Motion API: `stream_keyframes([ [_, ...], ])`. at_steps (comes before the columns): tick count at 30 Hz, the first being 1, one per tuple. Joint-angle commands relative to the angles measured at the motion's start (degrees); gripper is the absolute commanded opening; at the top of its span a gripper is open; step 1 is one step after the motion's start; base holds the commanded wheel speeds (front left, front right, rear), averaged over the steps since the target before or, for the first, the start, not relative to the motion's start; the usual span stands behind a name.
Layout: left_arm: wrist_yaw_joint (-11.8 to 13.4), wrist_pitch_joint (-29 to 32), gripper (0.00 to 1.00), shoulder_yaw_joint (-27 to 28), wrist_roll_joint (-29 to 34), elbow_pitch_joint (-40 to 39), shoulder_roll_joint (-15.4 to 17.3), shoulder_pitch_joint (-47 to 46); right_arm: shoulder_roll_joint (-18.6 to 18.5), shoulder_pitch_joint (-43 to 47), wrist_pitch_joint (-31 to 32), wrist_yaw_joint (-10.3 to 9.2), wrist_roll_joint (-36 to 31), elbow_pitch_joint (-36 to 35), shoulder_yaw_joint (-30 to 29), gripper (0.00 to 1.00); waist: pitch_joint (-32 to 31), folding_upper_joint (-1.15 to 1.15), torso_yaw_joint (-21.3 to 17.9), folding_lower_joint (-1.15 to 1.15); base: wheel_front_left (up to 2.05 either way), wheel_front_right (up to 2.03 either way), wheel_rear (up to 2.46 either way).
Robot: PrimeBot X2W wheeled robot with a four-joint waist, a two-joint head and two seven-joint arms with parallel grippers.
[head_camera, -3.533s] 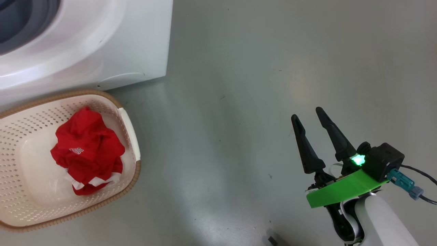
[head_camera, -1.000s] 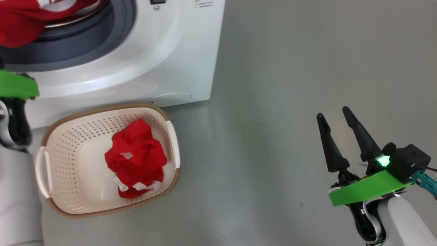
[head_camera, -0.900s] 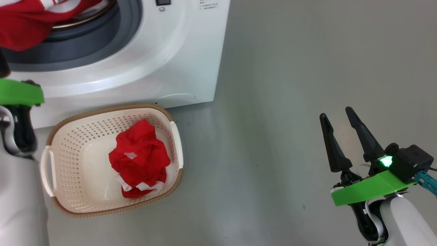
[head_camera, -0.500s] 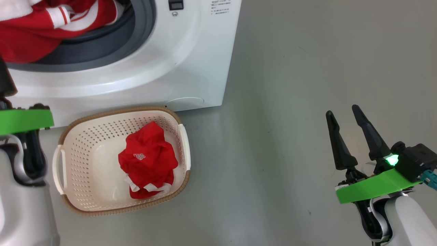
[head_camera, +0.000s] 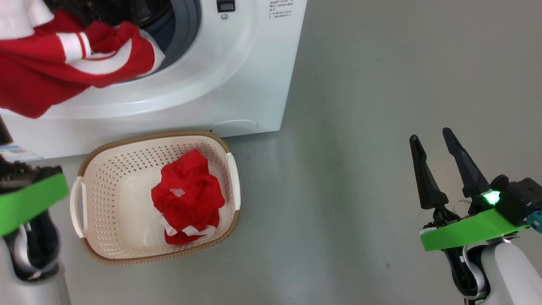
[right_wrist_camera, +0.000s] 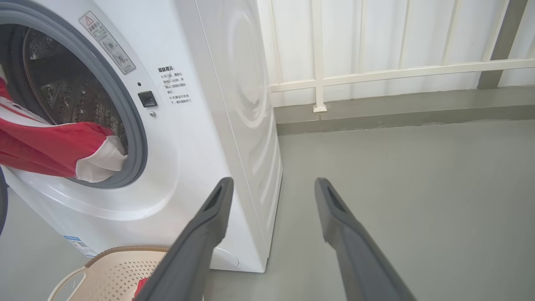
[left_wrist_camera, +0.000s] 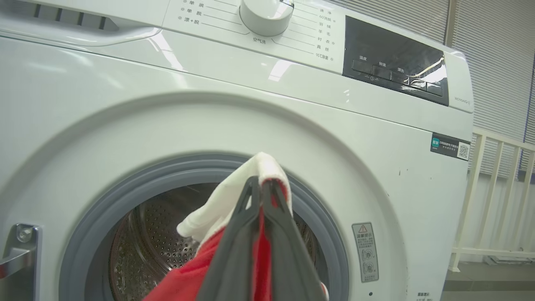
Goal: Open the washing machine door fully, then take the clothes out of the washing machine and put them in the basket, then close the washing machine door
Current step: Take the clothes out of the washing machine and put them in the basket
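Cloth, red-and-white (head_camera: 38, 80), hangs pinched in raised left gripper (left_wrist_camera: 262, 184); right gripper (head_camera: 430, 134) splayed; cream perforated basket (head_camera: 127, 156) holds perhaps one red bundle (head_camera: 186, 203).

the left gripper (left_wrist_camera: 261, 184) rises from the bottom edge, its two dark fingers pressed together on a fold of the clothes (left_wrist_camera: 221, 209), white on top and red below, in front of the open mouth of the washing machine (left_wrist_camera: 167, 117). behind the cloth are the grey gasket (left_wrist_camera: 83, 251) and the perforated steel drum (left_wrist_camera: 142, 246). a round dial (left_wrist_camera: 265, 14) and a dark panel (left_wrist_camera: 393, 69) sit along the top; a white railing (left_wrist_camera: 493, 200) stands at the right.
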Motion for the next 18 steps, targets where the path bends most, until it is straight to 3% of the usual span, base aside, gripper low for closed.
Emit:
stream_keyframes([
  [1,-0.38,-0.26,0.00,1.15,-0.03,-2.18,1.16,1.10,-0.70,0.99,-0.37,0.36,-0.48,-1.56,0.83,1.00,0.15,0.00,0.01,0.00,0.00,0.00,0.00],
  [9,0.11,-0.26,0.00,-0.21,-0.27,-2.68,0.49,5.92,-0.55,0.38,-0.37,0.36,-0.44,-1.68,1.34,1.00,1.46,0.00,-0.01,0.00,0.00,0.00,0.00],
  [18,0.80,-0.26,0.00,-1.80,1.47,12.68,0.23,10.91,0.13,-0.62,-0.37,0.36,-0.12,-1.44,2.79,1.00,3.50,0.00,-1.63,0.00,0.00,0.00,0.00],
])
